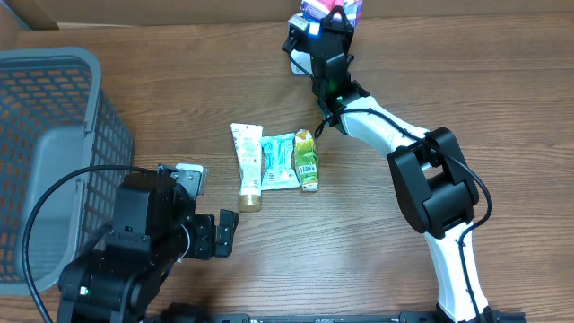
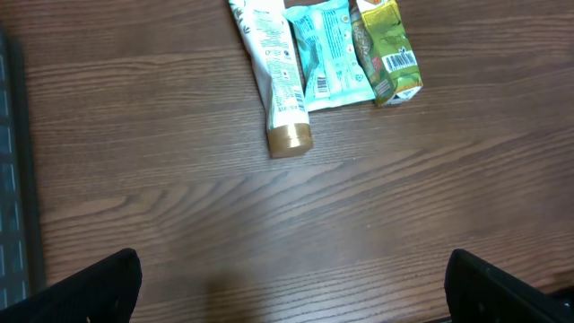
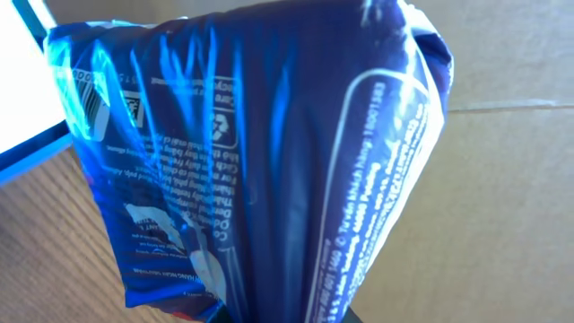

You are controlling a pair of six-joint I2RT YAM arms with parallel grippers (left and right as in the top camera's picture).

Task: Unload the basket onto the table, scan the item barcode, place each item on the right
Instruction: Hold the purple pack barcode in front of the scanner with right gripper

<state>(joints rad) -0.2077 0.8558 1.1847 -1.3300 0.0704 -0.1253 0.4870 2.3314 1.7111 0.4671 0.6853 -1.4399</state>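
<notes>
My right gripper [image 1: 328, 27] is at the far edge of the table, shut on a blue plastic packet [image 3: 251, 152]. The packet fills the right wrist view and hides the fingers; a small barcode [image 3: 85, 90] shows near its upper left corner. From overhead only its top [image 1: 332, 9] shows, at the frame's upper edge. My left gripper [image 1: 218, 235] hovers open over bare wood near the front left, nothing between its fingers [image 2: 99, 287].
A white tube with a gold cap [image 1: 247, 166], a teal packet [image 1: 280, 161] and a green carton [image 1: 307, 161] lie side by side mid-table. A grey mesh basket [image 1: 54, 99] stands at the left. A white object [image 1: 299, 63] sits under the right gripper.
</notes>
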